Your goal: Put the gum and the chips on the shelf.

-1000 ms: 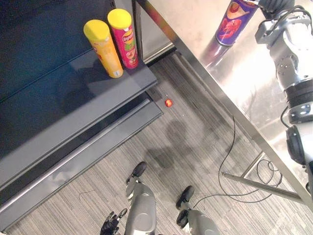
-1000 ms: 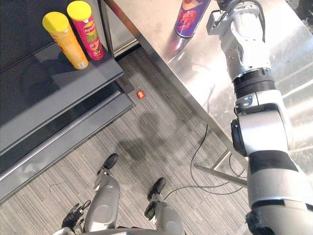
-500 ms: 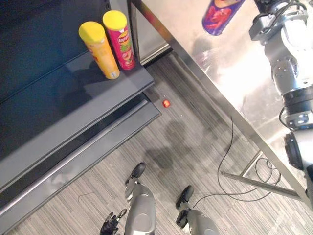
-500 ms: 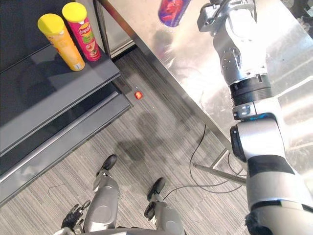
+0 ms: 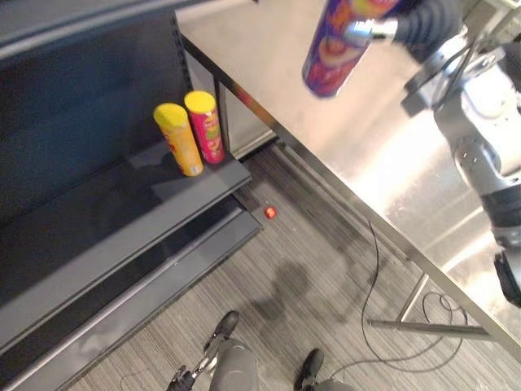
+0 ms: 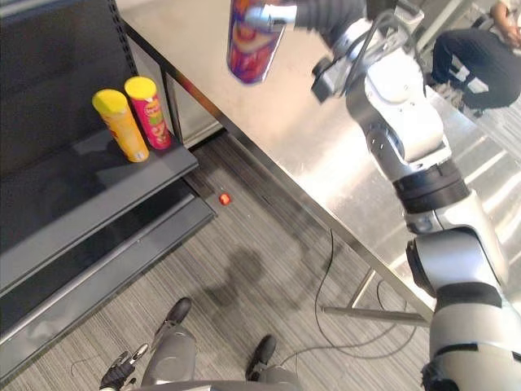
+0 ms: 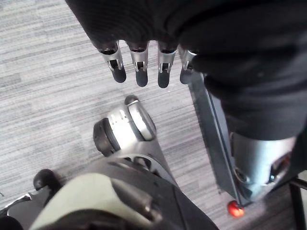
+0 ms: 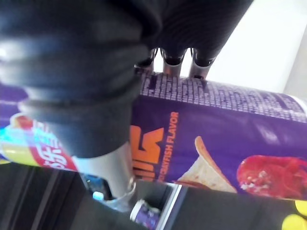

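Purple chips can (image 5: 335, 49): glossy printed cylinder, tilted in the air over the brushed-steel table (image 5: 269, 65). The right hand (image 5: 419, 24) clasps it between fingers and thumb, arm raised and reaching forward. Yellow can (image 5: 179, 138) and pink can (image 5: 206, 126) stand upright, side by side, on the dark matte shelf (image 5: 122, 212). Left hand (image 7: 139, 62) hangs low, fingers relaxed, empty.
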Robot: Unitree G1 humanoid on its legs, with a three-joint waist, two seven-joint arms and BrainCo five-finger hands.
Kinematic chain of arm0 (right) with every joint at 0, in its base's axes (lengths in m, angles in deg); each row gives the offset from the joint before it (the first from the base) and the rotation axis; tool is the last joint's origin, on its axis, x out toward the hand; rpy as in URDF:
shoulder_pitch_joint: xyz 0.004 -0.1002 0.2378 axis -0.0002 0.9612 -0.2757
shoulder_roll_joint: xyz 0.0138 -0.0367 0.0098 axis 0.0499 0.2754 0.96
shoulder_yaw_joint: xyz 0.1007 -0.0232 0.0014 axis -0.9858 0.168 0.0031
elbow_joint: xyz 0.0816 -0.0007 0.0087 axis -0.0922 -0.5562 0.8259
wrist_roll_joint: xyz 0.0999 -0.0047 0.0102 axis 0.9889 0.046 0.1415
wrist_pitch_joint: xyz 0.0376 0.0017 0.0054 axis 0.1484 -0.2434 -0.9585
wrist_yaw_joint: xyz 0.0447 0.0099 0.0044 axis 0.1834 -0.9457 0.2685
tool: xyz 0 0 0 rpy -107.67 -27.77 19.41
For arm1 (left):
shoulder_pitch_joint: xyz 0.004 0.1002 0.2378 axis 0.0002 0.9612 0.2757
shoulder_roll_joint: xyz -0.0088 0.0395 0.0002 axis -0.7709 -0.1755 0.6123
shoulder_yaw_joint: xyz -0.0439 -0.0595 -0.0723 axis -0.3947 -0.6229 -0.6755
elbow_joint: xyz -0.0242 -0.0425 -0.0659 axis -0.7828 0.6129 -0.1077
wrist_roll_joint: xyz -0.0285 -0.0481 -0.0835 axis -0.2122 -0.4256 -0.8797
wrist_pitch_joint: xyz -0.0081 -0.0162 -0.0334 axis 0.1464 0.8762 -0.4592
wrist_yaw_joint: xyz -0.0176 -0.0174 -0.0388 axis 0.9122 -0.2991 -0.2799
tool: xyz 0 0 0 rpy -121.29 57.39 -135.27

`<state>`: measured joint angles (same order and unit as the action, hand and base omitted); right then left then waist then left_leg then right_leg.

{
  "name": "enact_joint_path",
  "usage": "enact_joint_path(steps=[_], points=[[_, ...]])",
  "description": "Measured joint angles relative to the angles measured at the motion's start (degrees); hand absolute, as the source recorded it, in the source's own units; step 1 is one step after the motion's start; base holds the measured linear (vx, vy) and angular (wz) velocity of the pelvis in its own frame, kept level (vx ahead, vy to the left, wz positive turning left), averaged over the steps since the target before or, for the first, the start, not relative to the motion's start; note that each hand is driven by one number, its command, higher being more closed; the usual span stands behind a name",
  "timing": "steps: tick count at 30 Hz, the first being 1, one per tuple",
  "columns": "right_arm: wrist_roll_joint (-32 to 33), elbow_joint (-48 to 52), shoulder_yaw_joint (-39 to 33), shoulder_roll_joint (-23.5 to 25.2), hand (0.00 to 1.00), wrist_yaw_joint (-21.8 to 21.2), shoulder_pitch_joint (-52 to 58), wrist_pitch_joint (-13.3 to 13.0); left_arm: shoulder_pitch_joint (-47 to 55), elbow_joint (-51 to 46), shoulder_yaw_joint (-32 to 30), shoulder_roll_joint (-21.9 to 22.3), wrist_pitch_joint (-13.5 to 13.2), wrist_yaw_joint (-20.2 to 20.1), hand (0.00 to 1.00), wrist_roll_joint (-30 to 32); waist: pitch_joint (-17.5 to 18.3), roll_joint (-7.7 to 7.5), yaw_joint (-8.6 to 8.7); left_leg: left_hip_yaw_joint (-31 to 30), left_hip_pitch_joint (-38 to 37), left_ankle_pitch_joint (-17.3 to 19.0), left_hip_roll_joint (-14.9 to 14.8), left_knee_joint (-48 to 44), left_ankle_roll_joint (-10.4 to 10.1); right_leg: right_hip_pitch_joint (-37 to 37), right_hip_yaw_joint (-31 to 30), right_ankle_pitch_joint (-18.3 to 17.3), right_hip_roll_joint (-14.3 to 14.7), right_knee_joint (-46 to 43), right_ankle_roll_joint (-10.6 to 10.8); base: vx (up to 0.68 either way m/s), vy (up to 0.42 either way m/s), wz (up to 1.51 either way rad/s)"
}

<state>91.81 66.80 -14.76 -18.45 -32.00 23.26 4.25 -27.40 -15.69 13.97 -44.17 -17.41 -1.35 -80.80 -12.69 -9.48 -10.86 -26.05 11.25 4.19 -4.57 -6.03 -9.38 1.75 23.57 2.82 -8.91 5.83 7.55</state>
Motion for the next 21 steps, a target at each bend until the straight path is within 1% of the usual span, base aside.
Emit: enact_joint_path(steps=[1, 4, 6, 7, 8, 9, 10, 11, 12, 13, 14, 15, 16, 17, 18, 20, 21], points=[[0.0, 0.39, 0.69, -0.16, 1.0, -0.42, 0.43, 0.19, 0.0, 0.01, 0.0, 0.05, 0.01, -0.07, 0.0, 0.0, 0.03, 0.08, 0.0, -0.29, -0.43, -0.28, 0.07, 0.38, 0.02, 0.49, 0.37, -0.09, -0.11, -0.06, 0.07, -0.03, -0.009, 0.37], [-0.02, 1.29, 4.45, -0.44, 1.0, -2.48, 1.49, 0.68, 0.02, 0.79, -0.04, 0.57, 0.01, -0.14, 0.0, -0.03, 0.65, 1.01, 0.07, -3.08, -0.73, -1.38, 0.9, 1.22, -0.1, 1.84, 3.03, -0.69, -0.56, -0.8, 0.51, -0.01, -0.008, 0.49], [-0.01, 1.47, 7.3, -0.44, 1.0, -3.43, 1.51, 0.85, 0.02, 1.27, -0.09, 0.87, 0.01, -0.14, 0.0, -0.07, 0.95, 1.74, -0.23, -4.98, -1.0, -2.34, 1.48, 2.14, -0.21, 2.84, 5.05, -1.28, -0.91, -1.27, 0.84, 0.0, -0.016, 0.58], [0.0, 1.82, 8.63, -0.43, 1.0, -4.3, 1.66, 1.18, 0.07, 1.4, -0.09, 1.24, 0.0, -0.14, 0.0, -0.11, 0.89, 2.48, -0.35, -6.44, -1.11, -2.71, 1.96, 2.26, -0.3, 3.64, 6.69, -1.94, -1.25, -2.13, 1.11, 0.01, -0.014, 0.63], [0.01, 2.7, 10.02, -0.41, 1.0, -4.74, 1.87, 1.72, 0.35, 1.59, -0.14, 1.58, -0.05, -0.11, 0.0, -0.24, 1.06, 2.96, -0.68, -6.15, -1.22, -3.25, 2.0, 2.85, -0.11, 3.69, 7.8, -2.8, -1.75, -3.56, 1.14, 0.0, -0.004, 0.55], [0.01, 3.41, 10.51, -0.39, 1.0, -5.11, 2.09, 1.87, 0.48, 1.5, -0.31, 1.56, -0.18, -0.05, 0.0, -0.57, 1.07, 3.08, -0.79, -4.38, -1.07, -3.54, 1.96, 3.22, 0.99, 3.55, 8.33, -3.44, -2.24, -4.62, 1.1, -0.02, 0.03, 0.57], [0.01, 5.52, 10.79, -0.65, 1.0, -5.54, 3.8, 1.91, 0.52, 1.78, -1.14, 1.85, -0.1, 0.07, 0.0, -0.81, 1.03, 3.14, -0.27, 6.83, 0.46, -3.27, 0.05, 3.29, 10.94, 3.47, 10.39, -4.43, -3.37, -6.85, 0.8, -0.04, 0.016, 0.78], [0.01, 8.64, 10.85, -2.6, 1.0, -6.22, 6.79, 1.97, 0.46, 1.77, -2.02, 2.24, -0.22, 0.12, 0.0, -0.96, 1.09, 3.09, -0.1, 22.25, 0.93, -3.67, -3.34, 2.89, 19.01, 3.87, 13.74, -5.02, -4.42, -7.91, -0.15, -0.04, 0.012, 0.85], [0.0, 9.82, 10.86, -3.52, 1.0, -6.94, 7.86, 2.05, 0.49, 1.75, -2.46, 2.7, -0.31, 0.13, 0.0, -0.92, 1.06, 3.26, -0.07, 28.24, 0.96, -3.48, -4.79, 2.38, 20.24, 4.56, 14.46, -5.26, -4.79, -7.87, 0.14, 0.02, 0.014, 0.81], [-0.01, 11.65, 10.69, -5.04, 1.0, -7.75, 9.88, 2.08, 0.6, 1.87, -3.57, 3.41, -0.26, 0.45, 0.0, -0.85, 1.19, 3.82, 0.23, 37.05, 1.47, -3.29, -7.18, 0.43, 20.53, 5.66, 15.86, -5.93, -5.38, -7.81, 1.31, 0.1, 0.064, 0.59], [-0.03, 12.74, 10.39, -5.64, 1.0, -8.04, 11.68, 2.1, 0.82, 2.03, -4.33, 3.8, -0.3, 0.59, 0.0, -0.78, 1.44, 4.3, 0.67, 41.15, 1.86, -3.33, -8.46, -0.97, 20.41, 6.25, 17.05, -6.17, -5.71, -8.02, 1.64, 0.15, 0.11, 0.73], [-0.05, 14.19, 9.95, -6.13, 1.0, -8.38, 13.86, 2.34, 1.41, 2.09, -4.73, 3.9, -0.3, 0.67, 0.0, -0.27, 1.75, 4.79, 1.54, 44.64, 2.23, -4.04, -9.09, -2.2, 19.86, 6.97, 18.65, -6.81, -6.6, -8.94, 2.58, 0.1, 0.085, 0.6], [-0.04, 15.17, 9.54, -6.81, 1.0, -8.77, 15.01, 2.45, 1.68, 2.1, -4.68, 3.99, -0.29, 0.64, 0.0, 0.06, 2.08, 5.02, 2.1, 46.13, 2.44, -5.53, -9.32, -2.44, 19.02, 7.1, 19.52, -7.17, -7.16, -9.65, 3.1, 0.14, 0.133, 0.76], [-0.05, 17.0, 9.15, -8.49, 1.0, -9.26, 16.8, 2.64, 1.95, 2.19, -4.71, 4.24, -0.23, 0.63, 0.0, 0.11, 2.35, 5.45, 3.23, 48.48, 2.61, -9.13, -8.97, -2.55, 15.81, 7.84, 21.5, -7.68, -8.4, -10.6, 4.01, 0.16, 0.16, 0.73], [-0.05, 17.95, 8.95, -9.52, 1.0, -9.5, 17.91, 2.92, 1.67, 2.1, -4.69, 4.27, -0.21, 0.52, 0.0, 0.87, 2.36, 5.14, 3.49, 51.1, 2.8, -9.65, -7.81, -2.55, 14.91, 8.23, 22.92, -7.66, -9.74, -10.95, 4.16, 0.19, 0.189, 0.73], [-0.08, 18.03, 8.71, -9.09, 1.0, -9.8, 17.96, 4.01, 1.33, 2.01, -4.69, 4.0, -0.15, 0.3, 0.0, 2.44, 2.37, 4.6, 4.06, 51.78, 3.32, -9.77, -6.04, -2.74, 14.36, 9.47, 24.92, -7.16, -11.1, -10.93, 4.9, 0.16, 0.139, 0.68], [-0.11, 18.03, 8.68, -8.68, 1.0, -10.05, 17.96, 4.52, 1.39, 1.69, -4.68, 3.83, -0.13, -0.07, 0.0, 3.27, 2.48, 4.19, 3.97, 52.14, 3.27, -9.5, -5.23, -3.46, 13.96, 10.65, 25.62, -6.8, -11.8, -11.23, 5.22, 0.14, 0.116, 0.65]])
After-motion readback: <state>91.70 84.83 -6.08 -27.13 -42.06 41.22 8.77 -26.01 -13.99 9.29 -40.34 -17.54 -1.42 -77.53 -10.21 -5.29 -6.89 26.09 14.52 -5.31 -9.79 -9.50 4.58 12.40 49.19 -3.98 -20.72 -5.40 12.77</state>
